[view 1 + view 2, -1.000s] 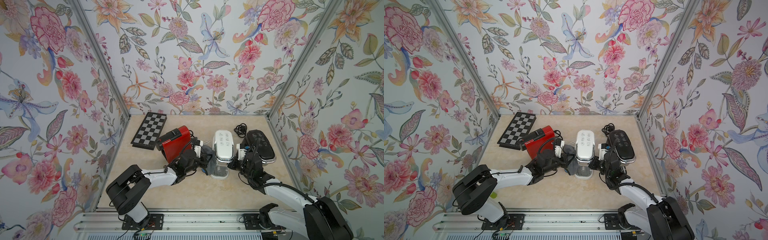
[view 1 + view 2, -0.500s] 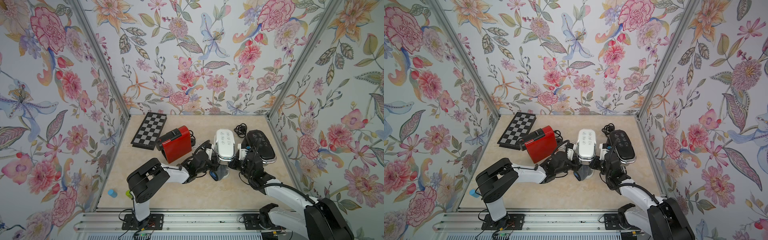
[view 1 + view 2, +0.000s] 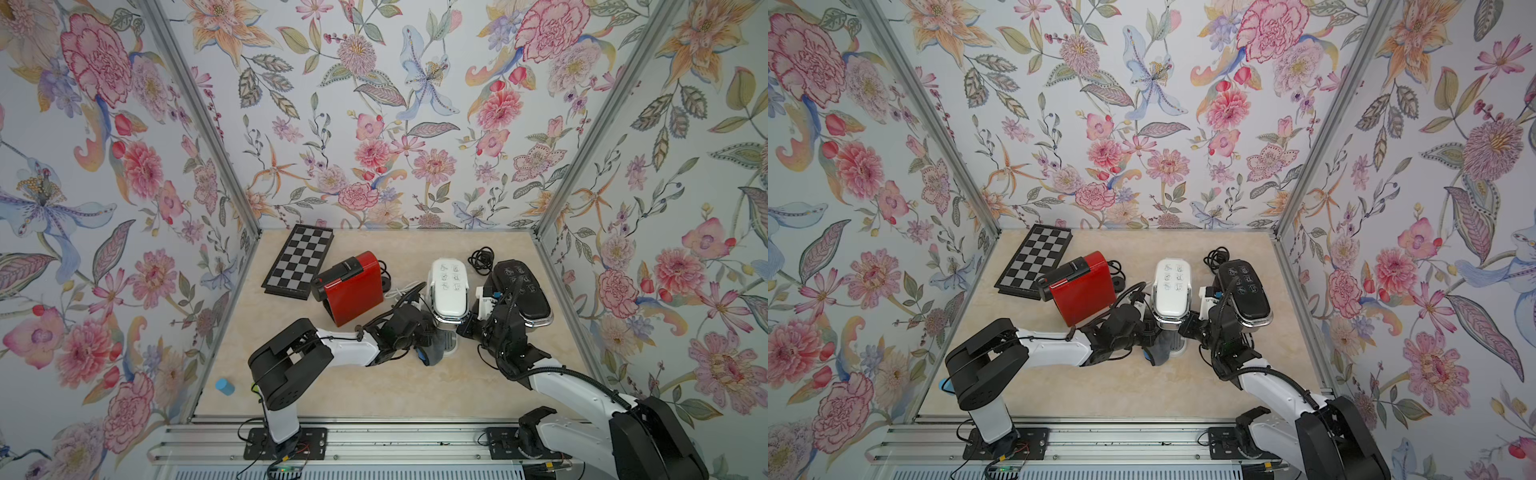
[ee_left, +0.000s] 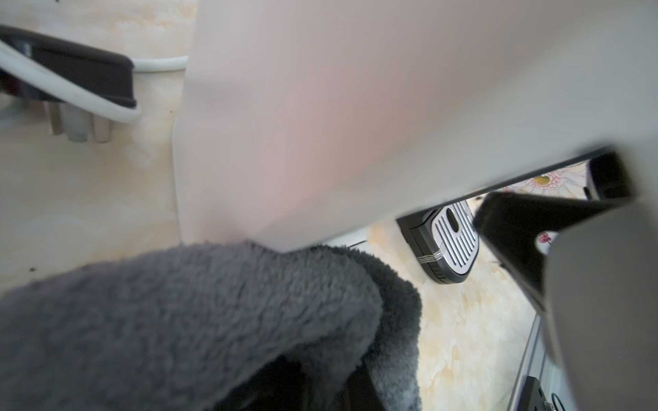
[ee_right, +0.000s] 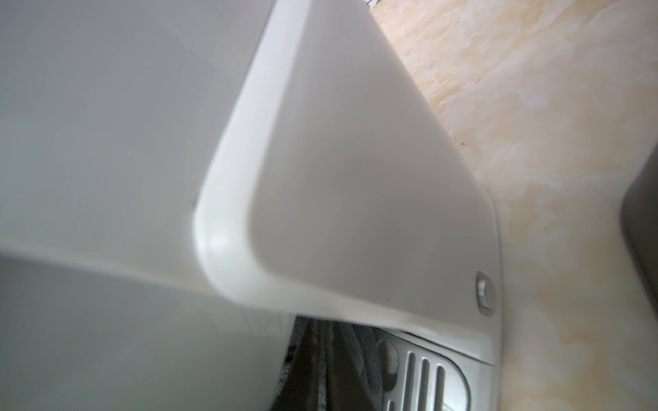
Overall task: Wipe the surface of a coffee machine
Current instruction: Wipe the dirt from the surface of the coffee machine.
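Enclosure of three floral-papered walls (image 3: pixel 374 124) around one beige marbled table (image 3: pixel 374 386).

Two robot arms reach in from the near rail, the left arm (image 3: pixel 345 349) and the right arm (image 3: pixel 573 386), and they meet at the middle of the table.

Three coffee machines stand in a row:
- One red coffee machine (image 3: pixel 353 291), on the left.
- One white coffee machine (image 3: pixel 448 291), at the centre. It has six button icons on top and is flanked by both grippers.
- One black coffee machine (image 3: pixel 523 291), on the right, partly behind the right arm.

One chessboard (image 3: pixel 299 262) lies flat at the far left, its near corner just beside the red machine.

One grey cloth (image 3: pixel 432 355) hangs bunched at the lower front left of the white machine, beside its drip tray (image 5: pixel 423 377). In the left wrist view the cloth (image 4: pixel 196 320) presses against the machine's white side.

The left gripper (image 3: pixel 424 345) is clamped on the cloth, which hides its fingertips. The right gripper (image 3: pixel 467 328) has its jaws together and sits close against the machine's right side, holding nothing visible.

One coiled black cord (image 3: pixel 482 259) lies behind the white and black machines.

One small blue cylinder (image 3: pixel 225 386) lies at the table's near left edge, well apart from the rest.
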You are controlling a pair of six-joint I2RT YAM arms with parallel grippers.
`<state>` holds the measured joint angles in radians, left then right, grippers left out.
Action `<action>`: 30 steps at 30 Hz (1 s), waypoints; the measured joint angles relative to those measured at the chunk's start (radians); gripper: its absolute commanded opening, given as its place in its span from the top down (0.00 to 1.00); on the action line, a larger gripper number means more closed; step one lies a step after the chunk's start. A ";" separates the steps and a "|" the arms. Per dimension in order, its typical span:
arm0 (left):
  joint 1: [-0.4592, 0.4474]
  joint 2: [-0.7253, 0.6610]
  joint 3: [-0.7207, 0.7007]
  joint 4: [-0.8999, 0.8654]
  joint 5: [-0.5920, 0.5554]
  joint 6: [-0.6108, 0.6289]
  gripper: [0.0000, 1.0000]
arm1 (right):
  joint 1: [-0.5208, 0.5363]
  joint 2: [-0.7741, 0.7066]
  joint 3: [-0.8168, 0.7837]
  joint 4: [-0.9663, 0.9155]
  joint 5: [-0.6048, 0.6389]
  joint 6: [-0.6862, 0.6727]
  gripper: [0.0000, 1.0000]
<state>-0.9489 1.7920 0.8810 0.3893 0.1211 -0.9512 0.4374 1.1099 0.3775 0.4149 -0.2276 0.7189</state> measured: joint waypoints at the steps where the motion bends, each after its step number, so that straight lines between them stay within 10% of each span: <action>1: -0.002 -0.005 -0.011 0.003 -0.002 -0.002 1.00 | 0.001 0.000 0.000 0.000 0.000 0.001 0.91; 30: -0.055 0.046 -0.173 0.372 0.017 -0.295 1.00 | 0.008 -0.076 -0.033 0.000 0.026 0.011 0.91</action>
<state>-1.0035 1.8378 0.7082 0.7616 0.1379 -1.2461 0.4458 1.0340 0.3443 0.4145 -0.2020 0.7296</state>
